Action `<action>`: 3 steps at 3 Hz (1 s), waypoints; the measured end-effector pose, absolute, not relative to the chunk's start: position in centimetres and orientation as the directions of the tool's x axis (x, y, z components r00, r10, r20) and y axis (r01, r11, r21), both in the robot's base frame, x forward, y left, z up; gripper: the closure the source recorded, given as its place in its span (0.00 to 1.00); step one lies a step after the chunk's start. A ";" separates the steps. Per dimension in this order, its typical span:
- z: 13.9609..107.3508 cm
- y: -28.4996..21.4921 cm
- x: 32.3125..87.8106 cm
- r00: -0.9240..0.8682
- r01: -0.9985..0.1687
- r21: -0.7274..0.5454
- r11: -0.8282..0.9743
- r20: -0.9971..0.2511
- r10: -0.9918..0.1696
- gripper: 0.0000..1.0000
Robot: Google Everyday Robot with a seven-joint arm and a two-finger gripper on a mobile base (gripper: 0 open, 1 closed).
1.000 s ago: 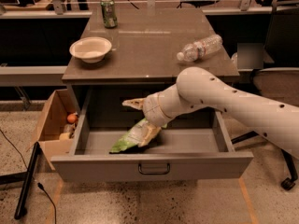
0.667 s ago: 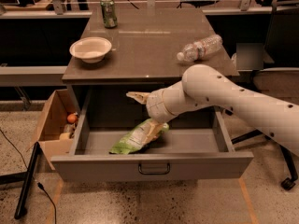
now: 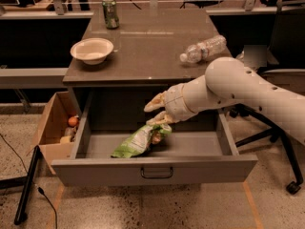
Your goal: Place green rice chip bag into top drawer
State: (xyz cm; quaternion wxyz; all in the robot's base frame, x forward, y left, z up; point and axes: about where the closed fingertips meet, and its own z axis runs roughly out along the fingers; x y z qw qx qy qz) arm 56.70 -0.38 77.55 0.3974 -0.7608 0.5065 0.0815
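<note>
The green rice chip bag lies crumpled on the floor of the open top drawer, left of its middle, with its upper end pointing up and right. My gripper hangs just above that upper end, inside the drawer opening under the tabletop. Its fingers are spread open, and the lower fingertip is at or just off the bag's top edge. My white arm comes in from the right across the drawer.
On the desk top stand a green soda can, a white bowl and a lying plastic bottle. A brown cardboard box with small items sits left of the drawer. A chair base stands at the right and a black pole at the left.
My gripper has risen a little and shifted to the right, to the bag's upper end. The bag has stayed in place on the drawer floor.
</note>
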 end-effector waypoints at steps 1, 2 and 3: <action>79.9 -3.8 56.0 0.408 -0.849 -0.520 -0.097 -0.526 -0.746 0.86; 79.9 -3.8 55.9 0.408 -0.848 -0.520 -0.097 -0.525 -0.747 0.88; 79.9 -3.7 55.9 0.409 -0.849 -0.520 -0.100 -0.525 -0.746 0.66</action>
